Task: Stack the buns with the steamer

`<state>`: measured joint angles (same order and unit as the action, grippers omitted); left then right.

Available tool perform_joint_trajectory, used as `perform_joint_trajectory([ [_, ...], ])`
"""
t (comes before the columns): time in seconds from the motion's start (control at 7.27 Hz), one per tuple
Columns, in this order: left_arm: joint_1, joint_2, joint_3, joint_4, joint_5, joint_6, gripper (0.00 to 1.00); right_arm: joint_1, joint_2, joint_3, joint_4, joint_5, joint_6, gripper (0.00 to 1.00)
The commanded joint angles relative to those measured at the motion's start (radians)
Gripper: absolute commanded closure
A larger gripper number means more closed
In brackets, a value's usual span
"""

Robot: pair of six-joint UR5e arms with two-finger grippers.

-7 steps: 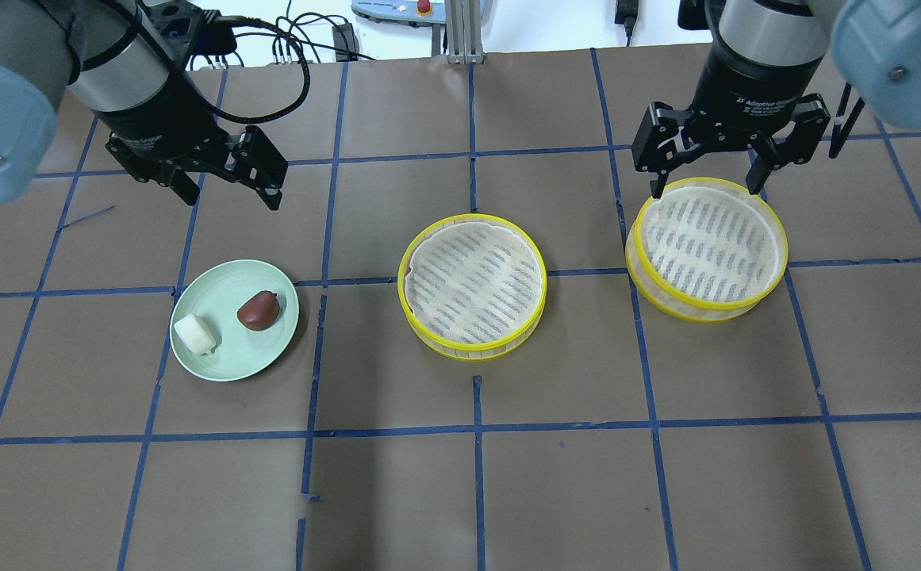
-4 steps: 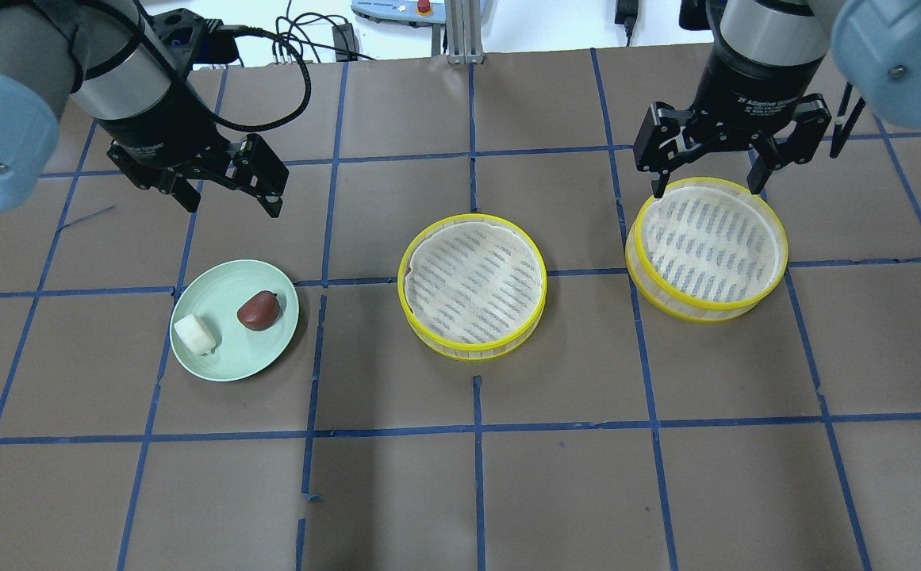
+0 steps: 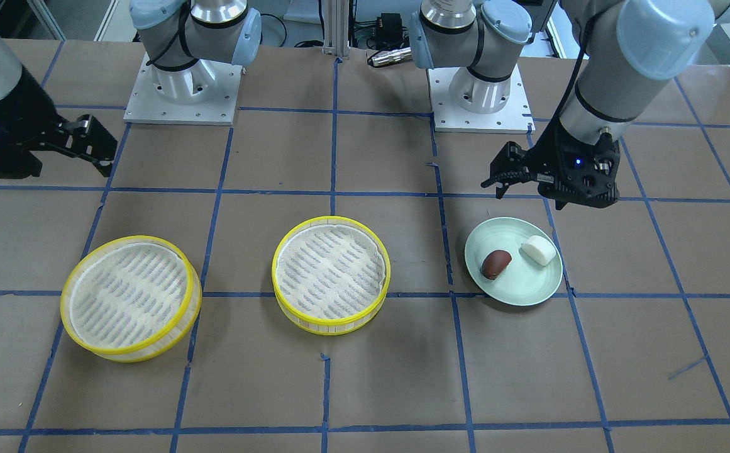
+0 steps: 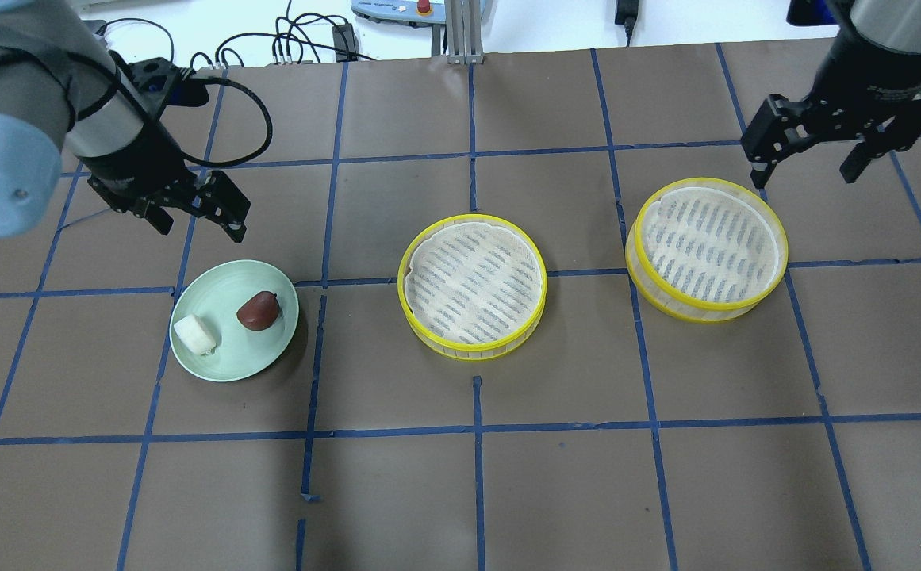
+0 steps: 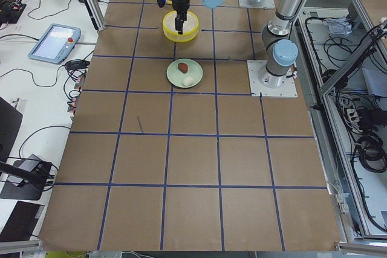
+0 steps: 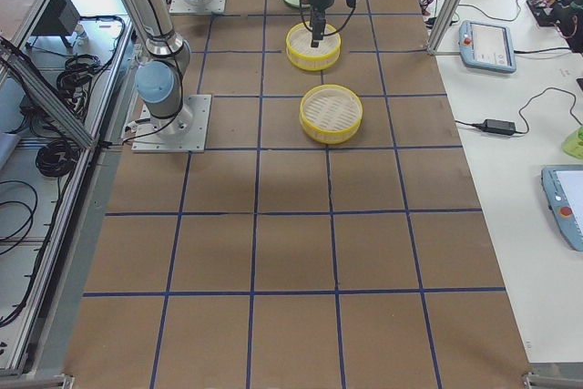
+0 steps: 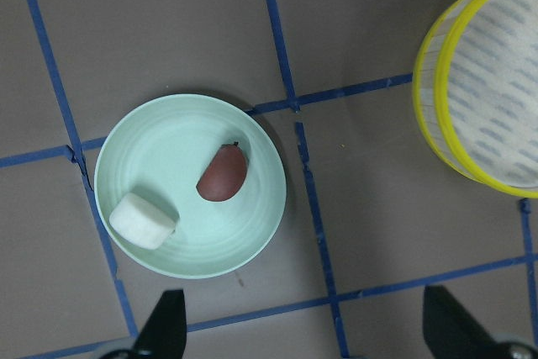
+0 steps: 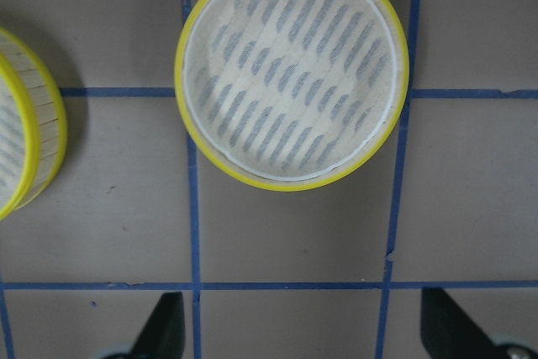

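Dropping toward the plate point(image 4: 230, 361), the left gripper point(image 4: 200, 226) hangs wide open near it; the right gripper point(image 4: 803, 176), also wide, has left the yellow-rimmed, paper-lined right steamer point(image 4: 706, 246), so a bun pick likely comes first. On the smooth plate lie the blocky white bun point(image 4: 194, 335) and glossy, teardrop brown bun point(image 4: 259, 310)

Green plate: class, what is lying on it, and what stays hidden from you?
On the plate lie two buns, a white bun and a dark red-brown bun, with a gap between them. The patches of plate beneath each bun are covered, so they cannot be seen.
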<state>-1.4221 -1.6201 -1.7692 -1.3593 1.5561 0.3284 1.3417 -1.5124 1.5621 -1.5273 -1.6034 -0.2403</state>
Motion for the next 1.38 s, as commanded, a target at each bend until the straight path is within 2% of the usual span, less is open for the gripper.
perform_joint_trajectory([
  [0.0,0.041,-0.120,-0.162,0.310,0.068,0.073,0.00,-0.108,0.073,0.105,-0.182,0.000,-0.092,0.01],
  [0.14,0.076,-0.145,-0.173,0.340,0.091,0.122,0.00,-0.130,0.108,0.183,-0.327,0.000,-0.118,0.01],
  [0.41,0.161,-0.158,-0.225,0.341,0.091,0.173,0.02,-0.133,0.228,0.261,-0.562,0.000,-0.163,0.01],
  [0.55,0.170,-0.178,-0.245,0.348,0.090,0.173,0.02,-0.133,0.265,0.278,-0.642,0.002,-0.166,0.05],
  [0.69,0.170,-0.199,-0.246,0.359,0.090,0.172,0.03,-0.133,0.291,0.289,-0.674,0.005,-0.166,0.12],
  [0.83,0.170,-0.207,-0.251,0.359,0.091,0.173,0.12,-0.134,0.305,0.298,-0.692,0.008,-0.166,0.42],
  [0.96,0.170,-0.211,-0.266,0.358,0.093,0.175,0.29,-0.136,0.307,0.302,-0.692,0.013,-0.165,0.68],
  [1.1,0.170,-0.212,-0.282,0.359,0.094,0.170,0.53,-0.136,0.308,0.305,-0.692,0.013,-0.165,0.83],
  [1.24,0.170,-0.212,-0.282,0.361,0.095,0.166,0.80,-0.136,0.308,0.305,-0.692,0.013,-0.165,0.92],
])
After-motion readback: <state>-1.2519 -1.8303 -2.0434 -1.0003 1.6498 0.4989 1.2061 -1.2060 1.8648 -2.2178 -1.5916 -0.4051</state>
